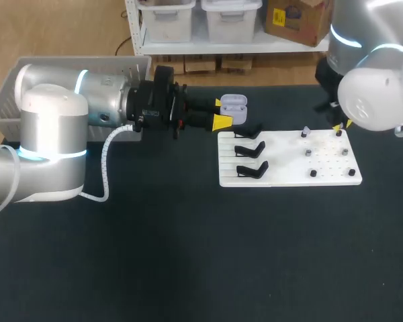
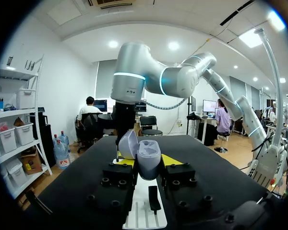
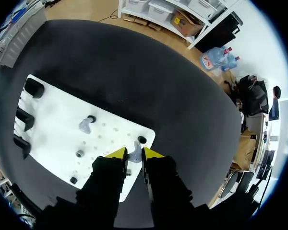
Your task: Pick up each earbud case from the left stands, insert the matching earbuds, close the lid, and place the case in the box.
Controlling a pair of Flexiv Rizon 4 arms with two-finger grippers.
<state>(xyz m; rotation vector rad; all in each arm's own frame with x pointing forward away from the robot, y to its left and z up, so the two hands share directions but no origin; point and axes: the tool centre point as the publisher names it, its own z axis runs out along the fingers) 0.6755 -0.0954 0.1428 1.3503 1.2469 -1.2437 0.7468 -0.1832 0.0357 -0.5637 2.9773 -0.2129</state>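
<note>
My left gripper [image 1: 223, 113] is shut on a lavender earbud case [image 1: 233, 105] and holds it in the air just beyond the white board [image 1: 289, 171]. In the left wrist view the case [image 2: 148, 160] stands upright between the yellow tips, its lid [image 2: 127, 143] open. My right gripper [image 3: 135, 153] points down at the board's [image 3: 57, 129] far right corner, and its tips are closed on a small lavender earbud [image 3: 134, 152] standing there. A second earbud [image 3: 85, 125] sits on a peg further in, and this earbud [image 1: 305, 132] also shows in the head view.
Three black stands [image 1: 250, 149] line the board's left side with nothing on them. Small dark pegs [image 1: 314, 173] dot its right half. A grey crate [image 1: 3, 100] sits at the far left behind my left arm.
</note>
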